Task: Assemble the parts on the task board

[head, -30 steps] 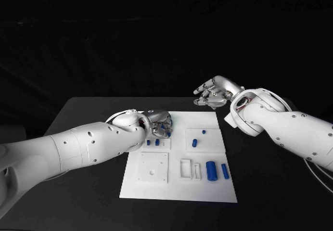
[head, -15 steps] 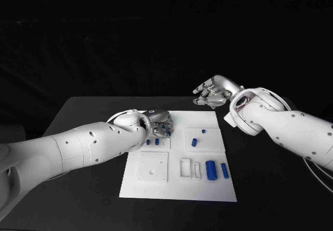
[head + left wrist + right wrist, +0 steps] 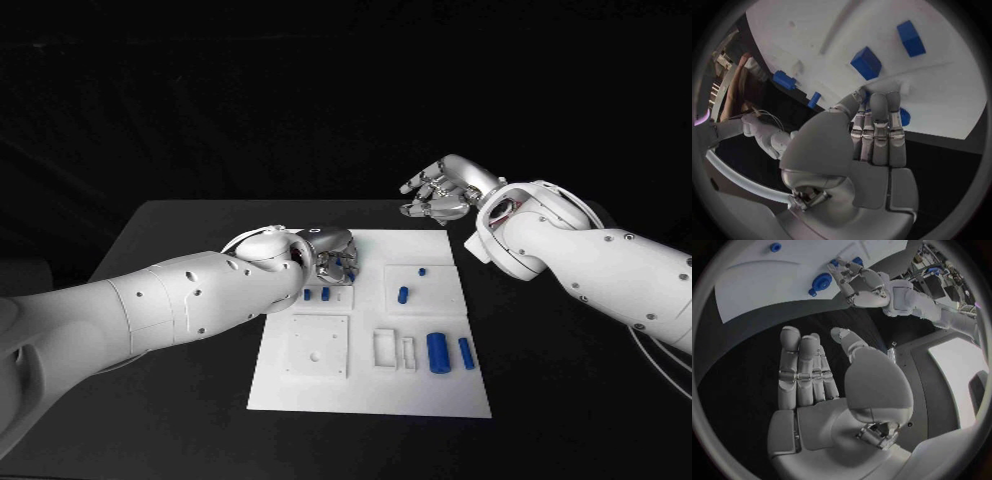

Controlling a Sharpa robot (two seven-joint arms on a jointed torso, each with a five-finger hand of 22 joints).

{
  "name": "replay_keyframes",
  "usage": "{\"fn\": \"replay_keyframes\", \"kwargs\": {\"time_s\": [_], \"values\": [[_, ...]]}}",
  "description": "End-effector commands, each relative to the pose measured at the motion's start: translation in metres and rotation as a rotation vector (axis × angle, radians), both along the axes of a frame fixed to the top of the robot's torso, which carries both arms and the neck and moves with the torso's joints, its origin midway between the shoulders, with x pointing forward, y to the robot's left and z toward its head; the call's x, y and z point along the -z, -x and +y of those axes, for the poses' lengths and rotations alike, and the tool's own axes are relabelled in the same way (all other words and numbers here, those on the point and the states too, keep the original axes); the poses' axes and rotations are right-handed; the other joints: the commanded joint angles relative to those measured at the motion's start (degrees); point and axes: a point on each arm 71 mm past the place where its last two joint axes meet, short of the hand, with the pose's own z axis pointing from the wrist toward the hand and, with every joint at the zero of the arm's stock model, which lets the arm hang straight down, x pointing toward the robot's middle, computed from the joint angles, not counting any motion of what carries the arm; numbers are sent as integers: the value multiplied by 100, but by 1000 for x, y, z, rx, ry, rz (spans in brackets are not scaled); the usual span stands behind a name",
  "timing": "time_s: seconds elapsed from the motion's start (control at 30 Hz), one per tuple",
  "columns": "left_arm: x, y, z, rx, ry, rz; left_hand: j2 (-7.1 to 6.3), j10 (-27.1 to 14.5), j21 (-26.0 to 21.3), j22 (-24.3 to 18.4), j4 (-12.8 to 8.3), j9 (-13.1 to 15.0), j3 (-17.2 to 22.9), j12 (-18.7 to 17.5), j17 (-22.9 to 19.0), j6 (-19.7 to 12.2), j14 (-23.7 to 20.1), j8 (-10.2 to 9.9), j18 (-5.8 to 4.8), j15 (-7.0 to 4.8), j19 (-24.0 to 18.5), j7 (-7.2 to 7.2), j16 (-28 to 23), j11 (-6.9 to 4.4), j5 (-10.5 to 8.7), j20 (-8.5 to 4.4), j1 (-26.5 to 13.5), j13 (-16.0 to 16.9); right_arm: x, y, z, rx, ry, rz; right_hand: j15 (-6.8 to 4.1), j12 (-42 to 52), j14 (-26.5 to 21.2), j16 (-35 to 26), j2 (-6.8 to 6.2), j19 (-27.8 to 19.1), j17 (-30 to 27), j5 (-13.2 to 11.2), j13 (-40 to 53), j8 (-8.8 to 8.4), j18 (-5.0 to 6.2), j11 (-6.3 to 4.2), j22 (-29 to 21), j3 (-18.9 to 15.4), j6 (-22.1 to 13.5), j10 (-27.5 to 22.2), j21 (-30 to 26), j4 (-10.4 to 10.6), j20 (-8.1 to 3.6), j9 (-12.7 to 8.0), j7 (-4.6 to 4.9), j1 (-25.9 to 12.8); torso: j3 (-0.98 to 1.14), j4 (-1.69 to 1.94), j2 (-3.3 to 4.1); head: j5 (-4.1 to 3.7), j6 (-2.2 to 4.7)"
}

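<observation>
The white task board [image 3: 372,385] lies in the middle of the black table. My left hand [image 3: 330,252] reaches down onto its far left part. There the thumb and fingertips [image 3: 879,102] close on a small blue part [image 3: 904,117], which the fingers mostly hide. Two short blue pegs [image 3: 316,295] stand just beside that hand. Further blue parts lie at the board's far right [image 3: 421,271], at its middle [image 3: 404,295] and at its near right [image 3: 437,353]. My right hand [image 3: 444,192] hovers beyond the board's far edge, fingers bent [image 3: 801,370] and holding nothing.
A square white plate [image 3: 316,346] with small holes sits in the board's near left, with a narrow white frame [image 3: 387,349] to its right. Bare black table [image 3: 173,230] runs all around the board.
The left hand's fingers have closed a little more over the blue part, which shows less than before. The right hand has stayed in place.
</observation>
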Motion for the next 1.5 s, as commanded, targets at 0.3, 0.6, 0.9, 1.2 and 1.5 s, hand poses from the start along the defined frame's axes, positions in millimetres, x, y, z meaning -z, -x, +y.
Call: {"fn": "replay_keyframes", "kwargs": {"time_s": [0.3,0.6,0.9,1.2,1.5], "values": [[1,1,10,-20,39,-23,128,131,167,127,-86,10,-62,29,27,129,185,-13,105,-46,37,-20,26,-46,51,-87,12,15,-1,0,1,-10,-2,-9,19,-25,-39,32,8,181,-19,28,-13,9,64,13,170,-22,1,44,-73,19,26,8,35,-19,-8,7,-3,8,27],[-17,1,16,-49,123,5,134,98,198,125,-106,9,-51,28,41,103,223,-15,115,-41,46,-15,16,-36,65,-83,-2,15,-1,0,0,-8,-2,-10,19,-25,-39,32,8,181,-19,28,-13,9,64,13,170,-22,1,44,-73,19,26,8,35,-19,-13,15,-16,41,41],[-36,3,28,-72,161,41,124,103,203,118,-108,10,-63,28,50,111,228,-13,115,-41,41,-19,4,-39,26,-77,-26,15,0,0,-1,-5,0,-7,19,-25,-39,32,8,181,-19,28,-13,9,64,13,170,-22,1,44,-73,19,26,8,35,-19,-5,7,-16,90,56],[-38,7,49,-101,144,71,124,105,190,116,-104,9,-94,28,54,115,224,-15,105,-42,34,-21,-15,-42,-5,-78,-14,15,0,0,-5,1,2,-3,19,-25,-39,32,8,181,-19,28,-13,9,64,13,170,-22,1,44,-73,19,26,8,35,-19,-9,15,-7,100,63],[-31,6,67,-130,118,67,127,105,182,118,-87,9,-123,28,60,118,222,-14,101,-41,31,-21,-29,-42,-6,-79,8,15,0,0,-5,2,3,-2,19,-28,-40,33,9,189,-27,27,-19,8,64,14,173,-22,3,40,-94,15,27,8,35,-14,-12,9,0,123,68]]}}
